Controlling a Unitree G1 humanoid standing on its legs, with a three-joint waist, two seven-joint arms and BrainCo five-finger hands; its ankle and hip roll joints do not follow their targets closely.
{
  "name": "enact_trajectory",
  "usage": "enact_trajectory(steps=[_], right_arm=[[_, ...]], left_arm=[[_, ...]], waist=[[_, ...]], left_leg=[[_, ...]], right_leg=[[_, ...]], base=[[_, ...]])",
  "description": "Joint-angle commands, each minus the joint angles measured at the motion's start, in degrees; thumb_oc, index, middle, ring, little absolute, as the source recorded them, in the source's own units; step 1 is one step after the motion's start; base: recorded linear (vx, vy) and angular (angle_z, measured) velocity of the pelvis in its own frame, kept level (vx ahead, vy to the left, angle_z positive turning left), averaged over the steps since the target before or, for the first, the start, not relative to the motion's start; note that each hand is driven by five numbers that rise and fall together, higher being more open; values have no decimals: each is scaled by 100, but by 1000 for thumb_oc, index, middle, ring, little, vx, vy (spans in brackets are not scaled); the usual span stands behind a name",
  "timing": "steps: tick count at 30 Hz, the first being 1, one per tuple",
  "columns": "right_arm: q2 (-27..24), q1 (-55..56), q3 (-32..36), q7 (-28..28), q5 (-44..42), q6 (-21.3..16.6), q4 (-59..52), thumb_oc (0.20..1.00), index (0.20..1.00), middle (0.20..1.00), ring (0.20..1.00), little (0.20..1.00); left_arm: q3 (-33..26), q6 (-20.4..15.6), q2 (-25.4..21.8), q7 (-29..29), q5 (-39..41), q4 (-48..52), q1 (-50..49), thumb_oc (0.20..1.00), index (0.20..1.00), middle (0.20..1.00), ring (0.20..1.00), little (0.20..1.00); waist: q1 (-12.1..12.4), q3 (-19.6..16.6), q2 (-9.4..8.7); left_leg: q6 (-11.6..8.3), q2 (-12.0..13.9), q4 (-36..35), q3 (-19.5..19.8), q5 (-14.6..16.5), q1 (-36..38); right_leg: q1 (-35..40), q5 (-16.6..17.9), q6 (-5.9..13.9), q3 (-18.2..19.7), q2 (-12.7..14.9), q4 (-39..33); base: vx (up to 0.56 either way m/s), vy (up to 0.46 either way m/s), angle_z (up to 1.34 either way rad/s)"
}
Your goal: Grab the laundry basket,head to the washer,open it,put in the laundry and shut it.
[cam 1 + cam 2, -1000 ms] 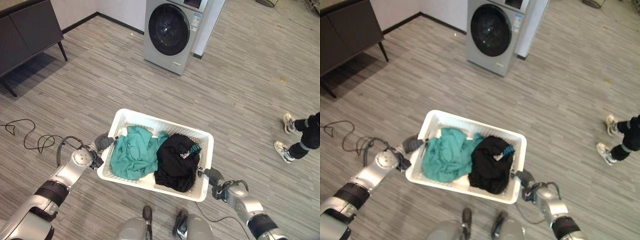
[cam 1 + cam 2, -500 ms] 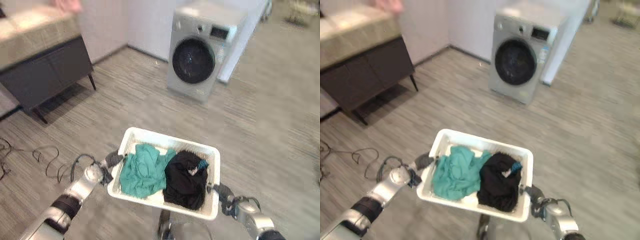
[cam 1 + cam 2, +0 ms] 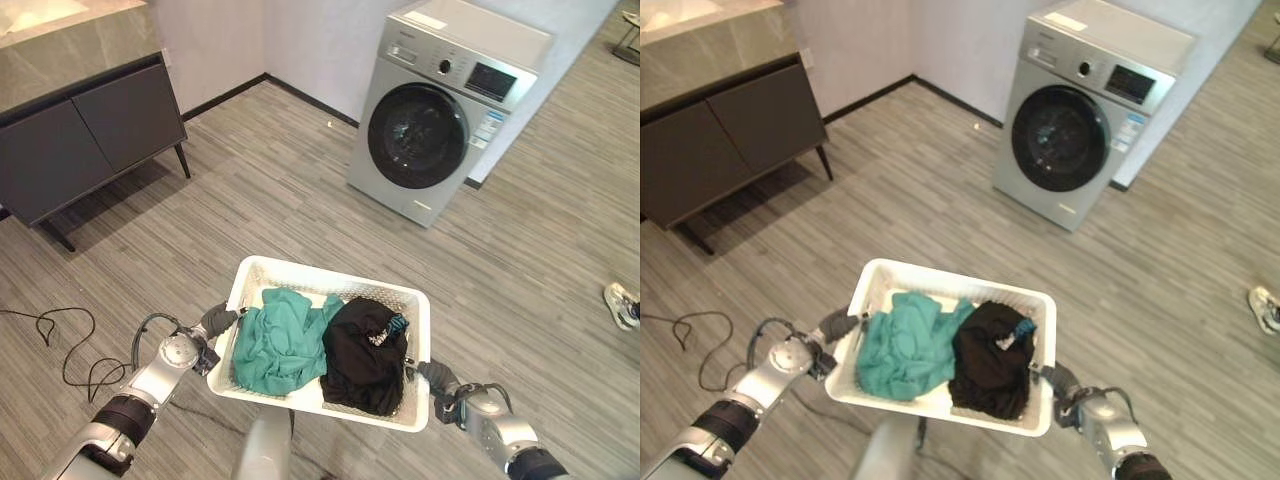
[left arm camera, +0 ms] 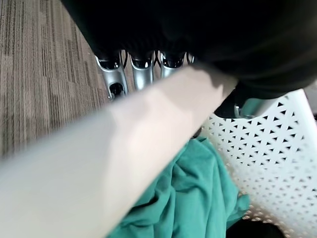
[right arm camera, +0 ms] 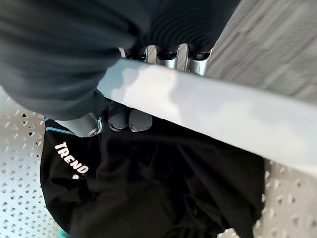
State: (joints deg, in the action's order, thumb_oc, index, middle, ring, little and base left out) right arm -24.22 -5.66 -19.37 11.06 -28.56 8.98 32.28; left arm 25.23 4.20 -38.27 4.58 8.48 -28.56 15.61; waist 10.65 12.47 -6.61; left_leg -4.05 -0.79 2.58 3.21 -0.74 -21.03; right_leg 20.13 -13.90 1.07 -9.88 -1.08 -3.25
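I carry a white perforated laundry basket (image 3: 262,277) above the floor, a hand on each short side. My left hand (image 3: 215,321) curls over the basket's left rim (image 4: 148,119), and my right hand (image 3: 437,375) curls over the right rim (image 5: 208,106). Inside lie a teal garment (image 3: 280,340) on the left and a black garment (image 3: 362,350) on the right. The silver washer (image 3: 440,110), its round dark door shut, stands ahead and to the right against the wall.
A dark sideboard (image 3: 80,130) on thin legs stands at the far left by the wall. A person's shoe (image 3: 622,303) shows at the right edge. Grey plank floor (image 3: 290,190) stretches between me and the washer.
The camera has tilted up and shifted, so the washer and sideboard now show more fully. Both hands still hold the basket, which sits lower in the picture.
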Motion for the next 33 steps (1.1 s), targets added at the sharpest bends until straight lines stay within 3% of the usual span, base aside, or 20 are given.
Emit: enact_trajectory(steps=[1, 3, 4, 6, 7, 8, 10, 11, 13, 14, 15, 16, 17, 19, 23, 24, 28, 29, 32, 33], right_arm=[[-249, -421, 366, 113, -217, -506, -114, 200, 200, 200, 200, 200], [-200, -433, 351, 116, -211, -491, -79, 200, 200, 200, 200, 200], [-84, -413, 377, 120, -257, -504, 39, 200, 200, 200, 200, 200], [-17, -387, 417, 115, -213, -499, 115, 200, 200, 200, 200, 200], [-26, -365, 431, 122, -160, -482, 91, 200, 200, 200, 200, 200], [-28, -364, 431, 122, -160, -481, 89, 200, 200, 200, 200, 200], [-74, -343, 522, 92, -76, -494, 27, 200, 200, 200, 200, 200], [-121, -329, 573, 68, -74, -504, -32, 200, 200, 200, 200, 200], [-157, -307, 605, 60, -72, -506, -47, 200, 200, 200, 200, 200], [-254, -253, 679, 30, -12, -520, -11, 200, 200, 200, 200, 200], [-254, -254, 681, 30, -13, -521, -10, 200, 200, 200, 200, 200], [-265, -247, 690, 39, 18, -515, 3, 200, 200, 200, 200, 200], [-277, -221, 751, 26, 57, -500, 48, 200, 200, 200, 200, 200], [-283, -193, 786, 60, 137, -480, 81, 200, 200, 200, 200, 200], [-343, -27, 874, 143, 223, -462, 181, 200, 200, 200, 200, 200], [-432, 113, 974, 156, 230, -473, 227, 200, 200, 200, 200, 200], [-542, 232, 1033, 170, 248, -475, 224, 200, 200, 200, 200, 200], [-614, 168, 970, 162, 245, -485, 185, 200, 200, 200, 200, 200], [-658, 177, 996, 131, 200, -493, 121, 200, 200, 200, 200, 200], [-727, 164, 979, 78, 73, -528, -85, 200, 200, 200, 200, 200]], left_arm=[[-503, -335, -359, -175, 391, 75, 501, 200, 200, 200, 200, 200], [-507, -346, -403, -182, 394, 66, 478, 200, 200, 200, 200, 200], [-478, -354, -476, -217, 378, -14, 472, 200, 200, 200, 200, 200], [-375, -356, -528, -227, 345, -48, 543, 200, 200, 200, 200, 200], [-352, -340, -525, -260, 370, -41, 574, 200, 200, 200, 200, 200], [-353, -340, -523, -260, 370, -41, 573, 200, 200, 200, 200, 200], [-340, -337, -511, -269, 410, -7, 620, 200, 200, 200, 200, 200], [-278, -315, -506, -267, 436, 39, 671, 200, 200, 200, 200, 200], [-235, -312, -473, -248, 438, 53, 679, 200, 200, 200, 200, 200], [-212, -345, -484, -231, 426, 14, 684, 200, 200, 200, 200, 200], [-210, -346, -483, -232, 426, 12, 688, 200, 200, 200, 200, 200], [-228, -365, -488, -223, 408, 12, 678, 200, 200, 200, 200, 200], [-284, -399, -483, -230, 355, -9, 669, 200, 200, 200, 200, 200], [-368, -422, -467, -221, 285, -24, 605, 200, 200, 200, 200, 200], [-462, -464, -452, -227, 186, -133, 563, 200, 200, 200, 200, 200], [-436, -480, -407, -256, 164, -207, 594, 200, 200, 200, 200, 200], [-468, -465, -328, -270, 149, -218, 520, 200, 200, 200, 200, 200], [-501, -431, -321, -238, 185, -222, 484, 200, 200, 200, 200, 200], [-540, -401, -360, -245, 192, -163, 480, 200, 200, 200, 200, 200], [-653, -335, -392, -252, 222, -71, 443, 200, 200, 200, 200, 200]], waist=[[250, -341, 159], [300, -352, 124], [332, -411, 15], [183, -416, -2], [17, -358, 126], [20, -362, 119], [-128, -328, 273], [-211, -309, 359], [-284, -300, 391], [-371, -301, 402], [-376, -303, 410], [-396, -313, 421], [-442, -299, 397], [-460, -298, 434], [-573, -450, 346], [-689, -564, 320], [-821, -694, 403], [-783, -715, 415], [-797, -688, 390], [-705, -562, 253]], left_leg=[[180, 348, 121, -112, -860, 308], [227, 311, 230, -59, -810, 336], [408, 145, 365, -66, -558, 551], [597, 65, 406, -189, -323, 810], [744, 52, 385, -196, -146, 1059], [748, 44, 389, -202, -144, 1051], [832, 66, 296, -249, 51, 1398], [817, 107, 276, -271, 184, 1607], [800, 93, 259, -251, 257, 1751], [658, 105, 319, -277, 553, 2033], [656, 114, 317, -270, 544, 2026], [623, 117, 324, -243, 615, 2071], [547, 103, 359, -159, 807, 2238], [521, 120, 419, -163, 1014, 2432], [408, 218, 427, -104, 1282, 2862], [305, 413, 507, -4, 1285, 2999], [111, 841, 655, 139, 1063, 3118], [-3, 1075, 1153, 149, 607, 2951], [-1, 1179, 1618, 195, 388, 2711], [123, 1306, 2644, 192, -24, 2184]], right_leg=[[-618, 206, 166, -116, -135, 468], [-645, 167, 202, -68, -75, 700], [-789, 359, 487, -85, 121, 1509], [-1318, 1255, 849, -179, 467, 2791], [-1824, 1723, 932, -173, 597, 3789], [-1846, 1709, 935, -166, 610, 3819], [-2244, 1684, 937, -421, 935, 4174], [-2478, 1445, 805, -831, 1236, 3797], [-2506, 1254, 705, -966, 1231, 3516], [-2572, 1107, 638, -1196, 1299, 2049], [-2556, 1135, 633, -1209, 1283, 2006], [-2621, 1238, 670, -1151, 1321, 1588], [-2755, 1581, 808, -799, 1432, 767], [-2842, 1883, 944, -613, 1483, 258], [-2780, 2101, 1015, -484, 1408, 64], [-2752, 2115, 963, -355, 1285, 251], [-2722, 1879, 805, -464, 968, 547], [-2529, 1671, 659, -675, 752, 573], [-2403, 1563, 539, -690, 617, 541], [-2107, 1404, 284, -626, 363, 375]], base=[[467, 163, -79], [460, 172, -120], [490, 211, -116], [492, 291, -43], [238, 215, 17], [272, 220, 37], [326, 171, 31], [303, 114, 1], [389, -13, 10], [463, -82, 31], [435, -134, 25], [328, -164, 17], [440, -203, 12], [350, -148, 19], [453, -227, 14], [515, -351, 41], [294, -279, 61], [259, -337, 18], [164, -304, -8], [122, -292, 15]])
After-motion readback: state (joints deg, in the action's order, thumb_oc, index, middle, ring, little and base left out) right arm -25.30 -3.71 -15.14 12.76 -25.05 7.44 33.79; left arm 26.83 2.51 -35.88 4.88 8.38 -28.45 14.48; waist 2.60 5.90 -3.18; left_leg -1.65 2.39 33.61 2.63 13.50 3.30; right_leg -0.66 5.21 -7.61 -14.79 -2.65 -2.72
